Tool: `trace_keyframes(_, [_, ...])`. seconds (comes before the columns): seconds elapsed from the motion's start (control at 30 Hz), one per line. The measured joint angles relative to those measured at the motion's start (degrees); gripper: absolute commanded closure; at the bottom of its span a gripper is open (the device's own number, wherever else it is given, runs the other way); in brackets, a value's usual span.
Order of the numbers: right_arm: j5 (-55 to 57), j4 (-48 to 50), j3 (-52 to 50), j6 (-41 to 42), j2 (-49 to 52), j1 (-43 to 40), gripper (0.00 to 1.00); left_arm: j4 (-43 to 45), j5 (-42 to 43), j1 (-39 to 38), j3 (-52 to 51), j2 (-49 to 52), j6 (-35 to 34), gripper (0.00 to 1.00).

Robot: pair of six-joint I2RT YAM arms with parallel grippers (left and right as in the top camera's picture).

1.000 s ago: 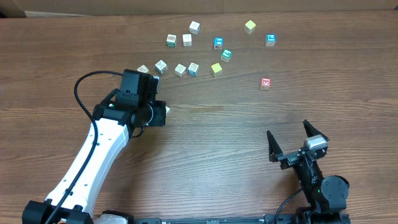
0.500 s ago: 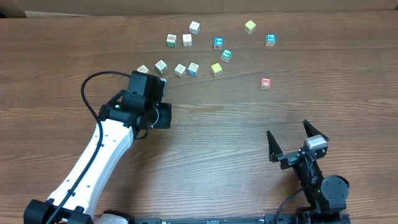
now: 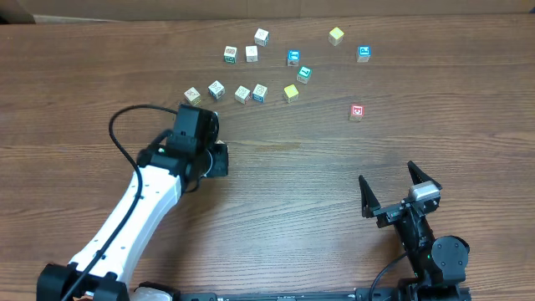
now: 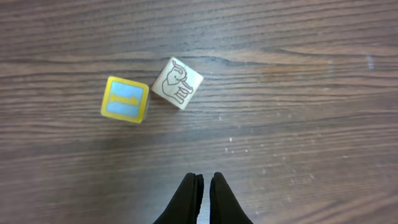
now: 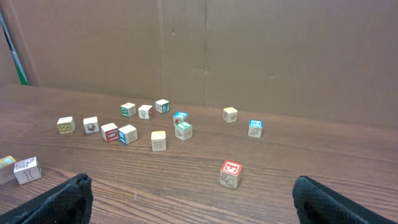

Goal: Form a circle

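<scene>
No circle of cubes is in view; the small cubes lie scattered. In the left wrist view my left gripper (image 4: 204, 182) is shut and holds nothing. It hangs over bare wood just short of two cubes: a yellow-rimmed cube with a blue face (image 4: 125, 99) and a pale cube with an elephant print (image 4: 178, 83), whose corners almost touch. In the overhead view the left arm (image 3: 196, 134) covers those two cubes. My right gripper (image 3: 391, 186) stands open and holds nothing near the front right; its fingers frame the right wrist view (image 5: 193, 199).
Several loose cubes lie spread along the far side of the table, among them a yellow one (image 3: 291, 92), a blue-topped one (image 3: 364, 53) and a yellow-green one (image 3: 336, 35). A red-topped cube (image 3: 357, 111) (image 5: 230, 173) sits alone, ahead of the right gripper. A cardboard wall (image 5: 249, 50) backs the table.
The left arm has shifted a little towards the front. The right arm has not moved.
</scene>
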Motion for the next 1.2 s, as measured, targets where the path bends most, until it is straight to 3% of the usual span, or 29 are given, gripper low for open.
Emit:
trace_keyframes(0.33, [-0.02, 0.02, 0.00, -0.02, 0.00, 0.00, 0.00, 7.48, -0.46, 0.00, -4.85, 0.11, 1.57, 0.96])
trace_keyframes(1.2, [0.00, 0.00, 0.00, 0.00, 0.00, 0.00, 0.00, 11.76, -4.26, 0.00, -5.60, 6.40, 4.02, 0.96])
